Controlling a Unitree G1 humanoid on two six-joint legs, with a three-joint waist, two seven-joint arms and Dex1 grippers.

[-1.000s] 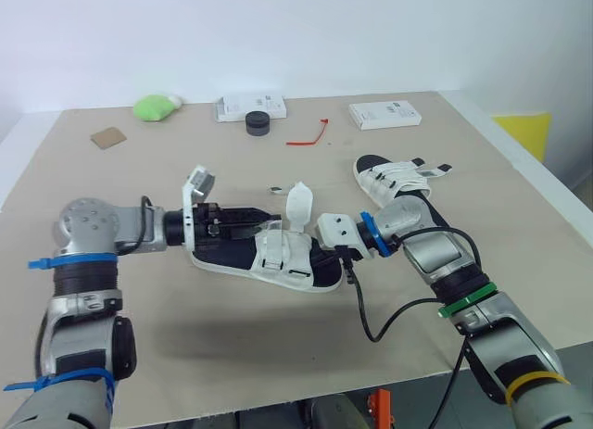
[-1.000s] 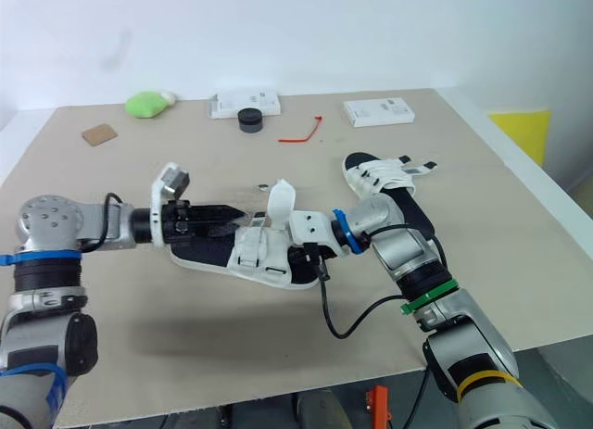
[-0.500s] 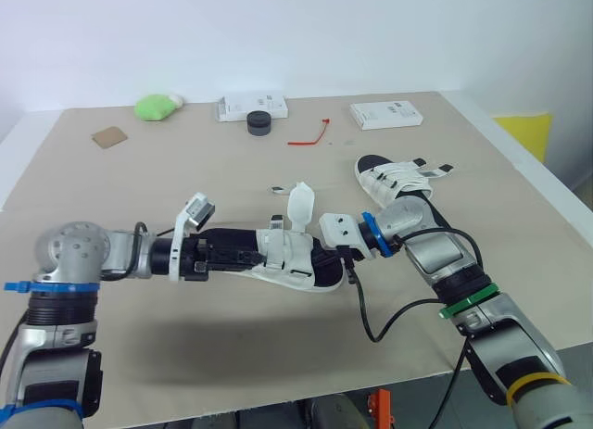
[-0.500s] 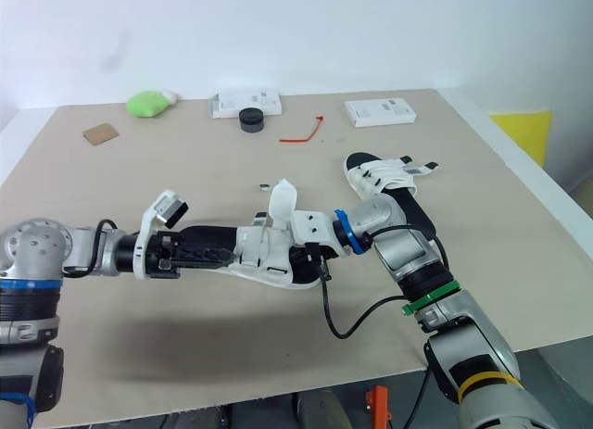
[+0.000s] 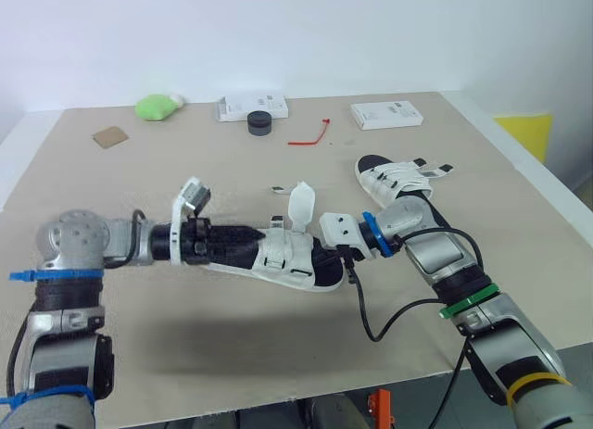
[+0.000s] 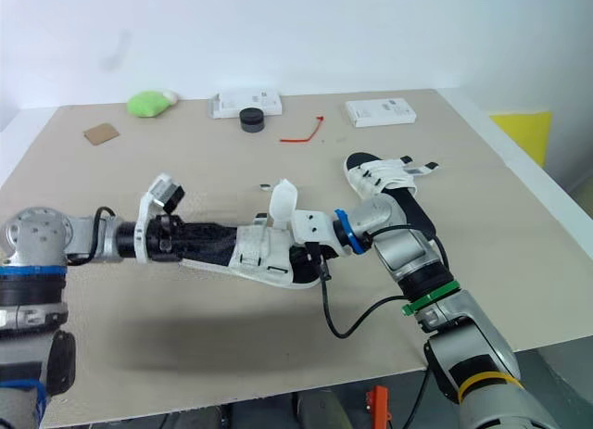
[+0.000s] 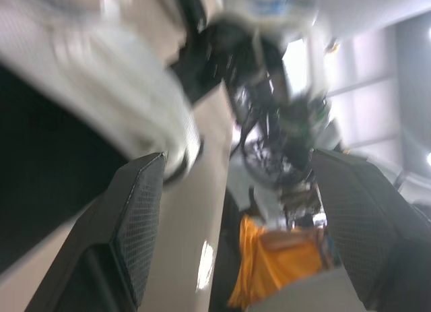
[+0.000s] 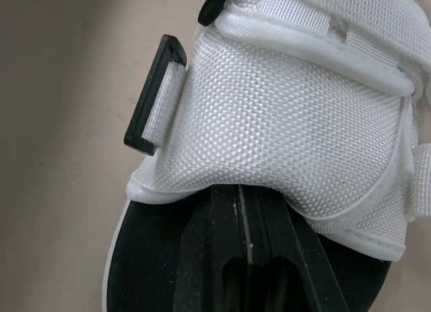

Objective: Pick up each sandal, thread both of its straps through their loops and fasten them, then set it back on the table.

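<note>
A: How are the fingers seen?
B: The right gripper [image 8: 246, 197] is pressed shut, tucked under the white upper of the sandal [image 5: 287, 258]. The left gripper [image 7: 236, 164] is spread wide at its heel.
A: Where is the sandal found?
B: Mid-way across the table [image 5: 139, 336], with the other sandal [image 5: 394, 177] laid just beyond.

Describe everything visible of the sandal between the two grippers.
The sandal has a black footbed and a white woven upper with a black rectangular loop at its side. One white strap stands upright, unfastened. The sandal sits low on the table; whether it is lifted is unclear. The right gripper, fingers together, is tucked under the upper; the open left gripper is at its heel end.
</note>
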